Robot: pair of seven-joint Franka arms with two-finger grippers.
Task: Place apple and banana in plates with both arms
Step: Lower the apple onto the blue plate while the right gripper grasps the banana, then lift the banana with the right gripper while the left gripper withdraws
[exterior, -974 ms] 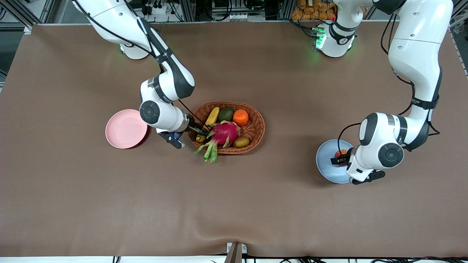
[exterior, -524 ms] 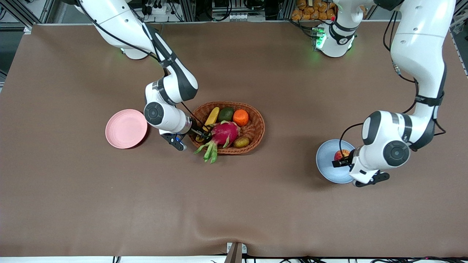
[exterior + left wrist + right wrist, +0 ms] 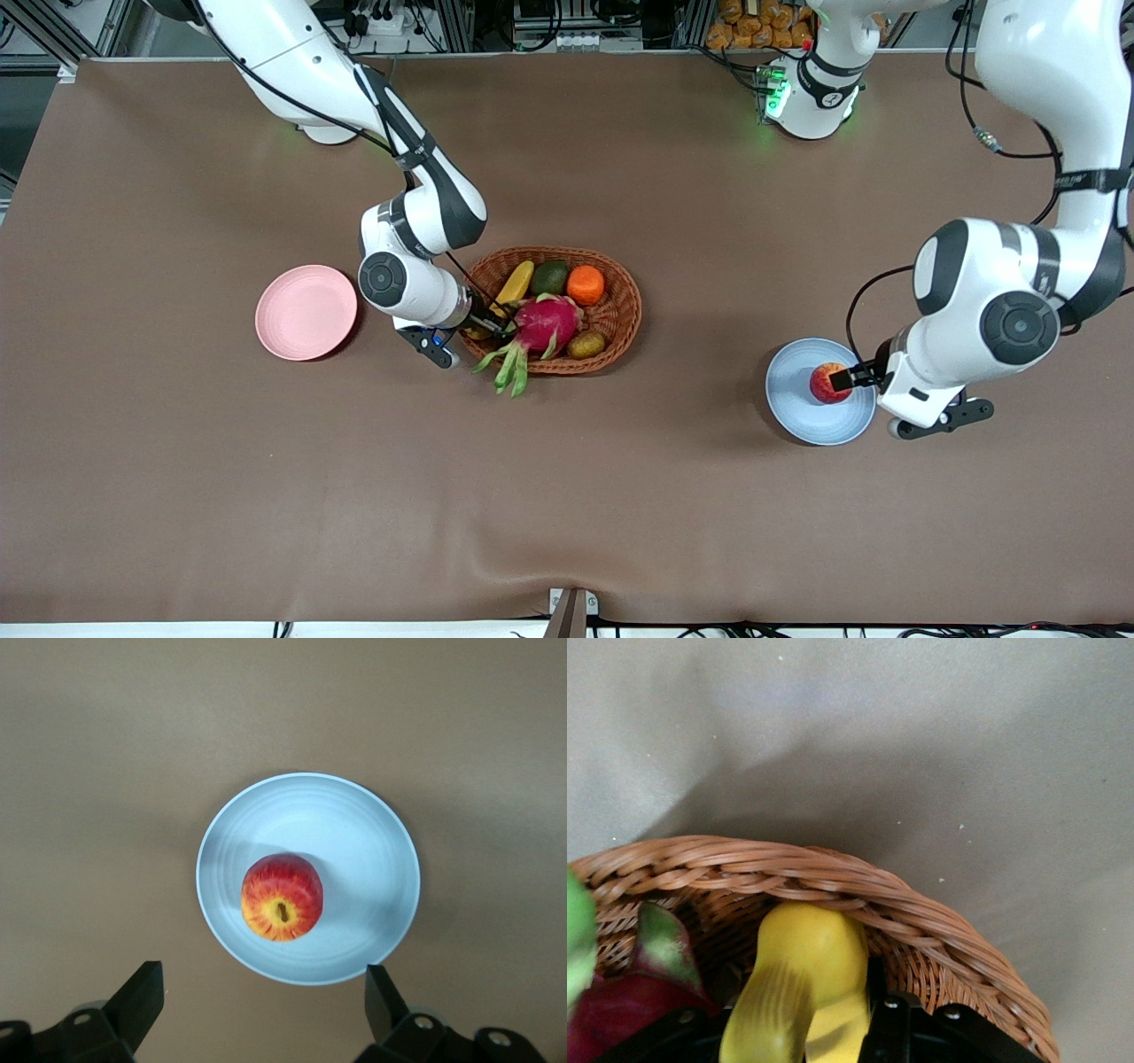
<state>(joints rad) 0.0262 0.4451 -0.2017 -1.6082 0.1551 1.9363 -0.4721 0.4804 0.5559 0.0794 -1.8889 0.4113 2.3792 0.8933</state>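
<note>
The red apple [image 3: 826, 383] rests on the light blue plate [image 3: 802, 412], also clear in the left wrist view: apple [image 3: 282, 896], plate [image 3: 354, 859]. My left gripper [image 3: 852, 381] is open and empty, raised over the plate's edge; in its wrist view [image 3: 261, 979] the fingers stand wide apart. The yellow banana [image 3: 516, 282] lies in the wicker basket [image 3: 625, 306]. My right gripper [image 3: 490, 322] is shut on the banana's end that lies nearer to the front camera; the banana [image 3: 811, 966] fills the gap between the fingers. The pink plate [image 3: 306, 312] is empty.
The basket also holds a magenta dragon fruit [image 3: 542, 323], a green avocado [image 3: 548, 276], an orange [image 3: 584, 284] and a small brown fruit [image 3: 585, 345]. The basket's rim [image 3: 744, 864] curves close around the banana's end. Brown cloth covers the table.
My left gripper has risen and drawn back from the apple, which stays on the blue plate. My right gripper has edged a little farther into the basket at the banana's end.
</note>
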